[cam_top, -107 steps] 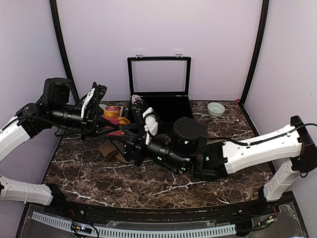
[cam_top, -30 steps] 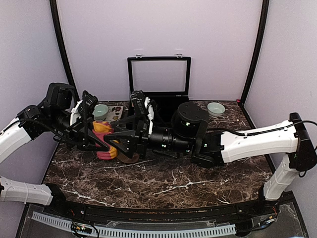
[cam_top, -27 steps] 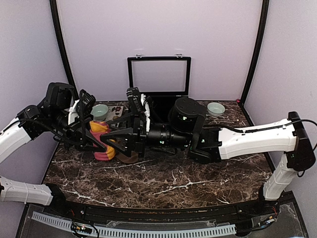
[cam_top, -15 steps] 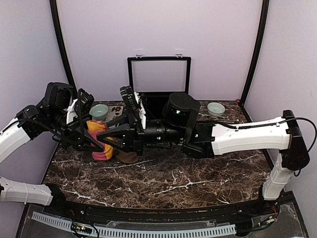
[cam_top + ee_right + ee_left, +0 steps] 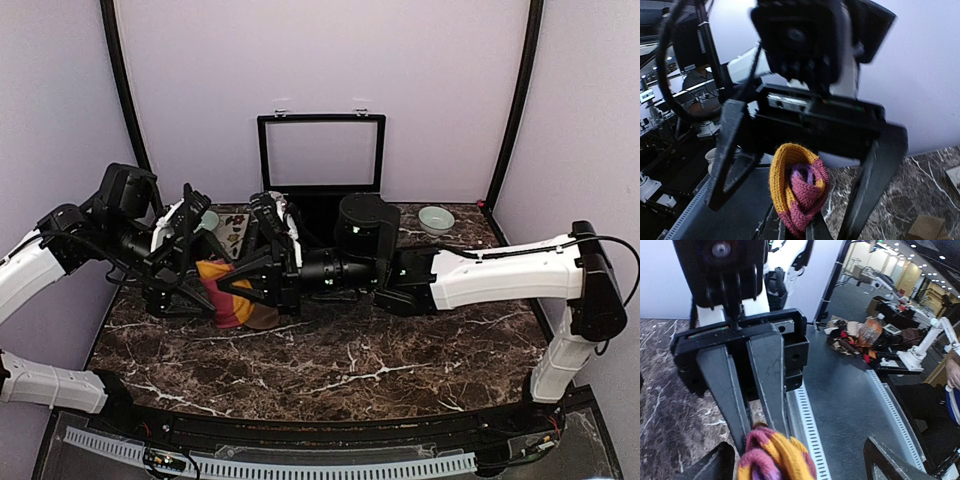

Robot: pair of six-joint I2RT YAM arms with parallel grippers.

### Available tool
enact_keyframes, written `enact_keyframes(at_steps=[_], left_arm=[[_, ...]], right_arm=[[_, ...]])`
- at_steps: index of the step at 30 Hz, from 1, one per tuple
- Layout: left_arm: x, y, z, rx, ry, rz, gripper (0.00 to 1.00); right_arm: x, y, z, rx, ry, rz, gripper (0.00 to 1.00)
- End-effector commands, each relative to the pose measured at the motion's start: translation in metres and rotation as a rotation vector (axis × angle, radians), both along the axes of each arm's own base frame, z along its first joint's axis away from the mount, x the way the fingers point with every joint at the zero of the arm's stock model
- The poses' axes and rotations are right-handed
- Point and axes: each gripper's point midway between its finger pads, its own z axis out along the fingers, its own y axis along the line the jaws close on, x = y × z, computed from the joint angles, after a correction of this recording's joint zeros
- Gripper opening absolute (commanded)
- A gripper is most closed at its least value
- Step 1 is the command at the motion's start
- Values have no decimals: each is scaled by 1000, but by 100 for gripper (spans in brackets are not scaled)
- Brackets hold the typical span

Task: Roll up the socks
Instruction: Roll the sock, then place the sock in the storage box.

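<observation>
While pinched, sock (image 5: 797,192) between spread fingers (image 5: 727,150)

Soft, even overhead light fills the top view, with faint shadows on the marble tabletop (image 5: 400,365). Motion blur smears the left gripper (image 5: 785,215) and its fingers (image 5: 729,150); the striped sock cuff (image 5: 797,195) between them looks sharper. Beyond the right gripper (image 5: 761,429), ceiling lamps (image 5: 900,251) glare.

Left jaws wide, right jaws tight.
</observation>
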Motion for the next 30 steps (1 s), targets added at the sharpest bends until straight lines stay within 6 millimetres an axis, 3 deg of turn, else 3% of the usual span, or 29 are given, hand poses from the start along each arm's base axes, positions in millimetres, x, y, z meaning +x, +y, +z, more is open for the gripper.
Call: enact_keyframes(at_steps=[1, 4, 8, 10, 13, 19, 23, 25, 30], left_arm=[[42, 12, -24, 171, -143, 183, 93], [87, 36, -44, 261, -124, 338, 94], [158, 84, -72, 358, -110, 593, 96], [196, 115, -93, 437, -87, 738, 96], [230, 151, -120, 530, 3, 865, 96], [239, 176, -156, 605, 152, 899, 96], [237, 179, -169, 581, 173, 922, 95], [236, 179, -174, 573, 176, 920, 94], [234, 181, -183, 595, 203, 910, 92]], right_arm=[[45, -27, -13, -46, 20, -174, 0], [92, -50, -26, -85, 19, -340, 0], [171, -78, -36, -122, -38, -588, 0], [205, -82, -41, -134, -89, -679, 0], [251, -70, -48, -164, -148, -729, 0], [333, -33, -69, -175, -236, -764, 0], [383, -15, -109, -211, -192, -763, 0], [397, -6, -139, -234, -166, -739, 0], [406, 5, -184, -265, -118, -722, 0]])
